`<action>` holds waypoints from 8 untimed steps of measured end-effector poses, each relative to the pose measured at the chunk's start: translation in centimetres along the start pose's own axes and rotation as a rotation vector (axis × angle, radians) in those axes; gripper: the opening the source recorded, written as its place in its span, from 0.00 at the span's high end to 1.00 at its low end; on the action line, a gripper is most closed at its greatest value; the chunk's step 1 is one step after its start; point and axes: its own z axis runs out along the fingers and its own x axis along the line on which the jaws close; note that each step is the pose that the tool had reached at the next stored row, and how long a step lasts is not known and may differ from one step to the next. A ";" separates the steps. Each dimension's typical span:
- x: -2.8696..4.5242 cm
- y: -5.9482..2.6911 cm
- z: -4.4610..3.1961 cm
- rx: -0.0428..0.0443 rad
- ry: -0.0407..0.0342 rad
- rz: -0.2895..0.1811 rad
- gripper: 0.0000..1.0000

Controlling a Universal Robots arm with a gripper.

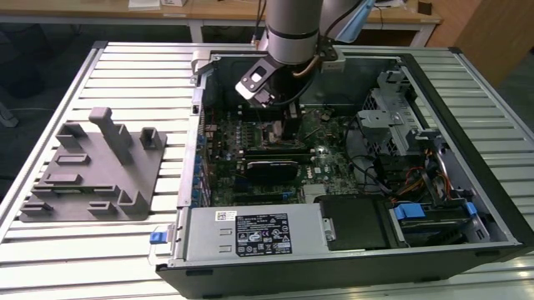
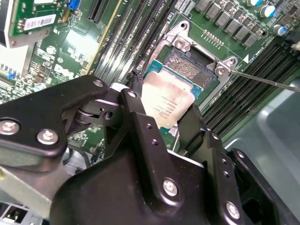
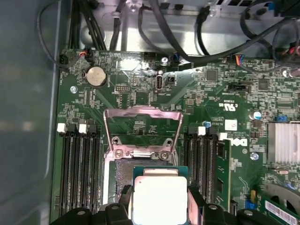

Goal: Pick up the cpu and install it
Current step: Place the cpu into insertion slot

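The gripper [image 2: 163, 115] clamps the cpu [image 2: 166, 98] by opposite edges, seemingly just above the open socket [image 2: 187, 63], keeping it level for seating.

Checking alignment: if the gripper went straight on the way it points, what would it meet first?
The cpu in the gripper would likely meet the open socket below; the gap between them is unclear.

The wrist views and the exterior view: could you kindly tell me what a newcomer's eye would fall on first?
The cpu, pale silver and square, stands out in both wrist views, held by the gripper over the open socket on the green motherboard. In the exterior view the arm reaches down into the open computer case, with a grey fixture on the slatted table toward the exterior view's left.
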 end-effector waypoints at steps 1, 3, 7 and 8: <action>0.02 0.00 0.09 -0.0003 0.0004 -0.009 0.46; 0.06 -0.01 0.28 -0.0009 0.0012 -0.027 0.46; 0.17 -0.03 0.68 0.0002 0.0016 -0.034 0.46; 0.21 -0.03 0.76 0.0009 0.0016 -0.034 0.46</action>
